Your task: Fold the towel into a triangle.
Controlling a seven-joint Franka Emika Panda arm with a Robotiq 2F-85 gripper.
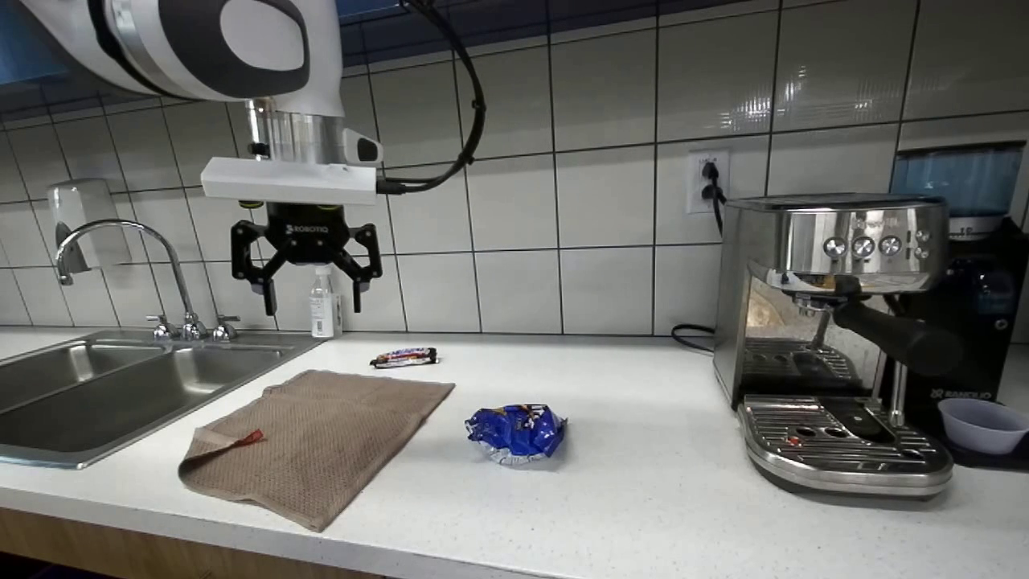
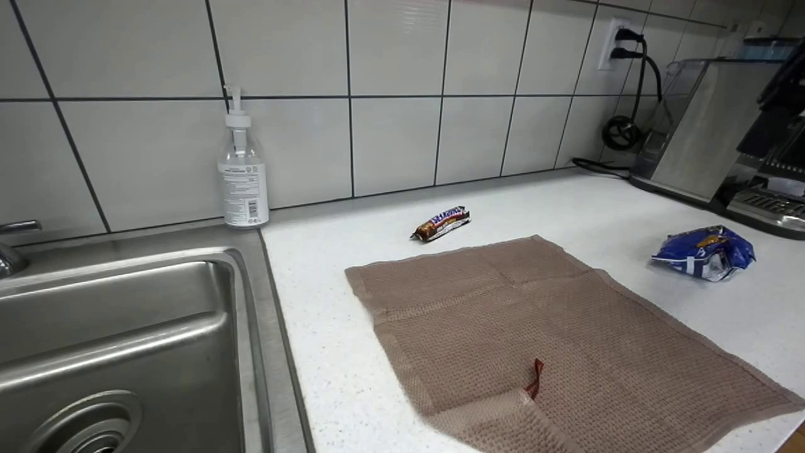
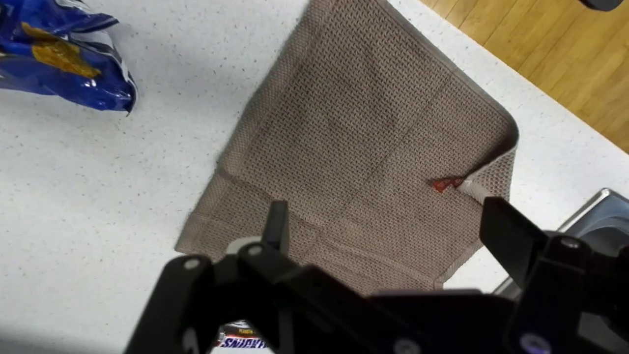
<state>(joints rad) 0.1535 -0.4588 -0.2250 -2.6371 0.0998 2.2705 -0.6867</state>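
Observation:
A brown woven towel (image 1: 321, 442) lies mostly flat on the white counter in both exterior views (image 2: 541, 314). One corner, with a red tag (image 2: 534, 379), is folded over onto the towel. In the wrist view the towel (image 3: 354, 118) fills the middle, and the turned corner with the tag (image 3: 446, 184) is at the right. My gripper (image 1: 313, 311) is open and empty, high above the towel's far part. In the wrist view its fingers (image 3: 386, 202) stand wide apart and hide some of the towel's lower edge.
A steel sink (image 1: 145, 386) adjoins the towel's side. A candy bar (image 2: 441, 223) lies behind the towel, and a crumpled blue wrapper (image 1: 518, 432) beside it. A pump bottle (image 2: 244, 176) stands by the sink. A coffee machine (image 1: 836, 322) stands farther along the counter.

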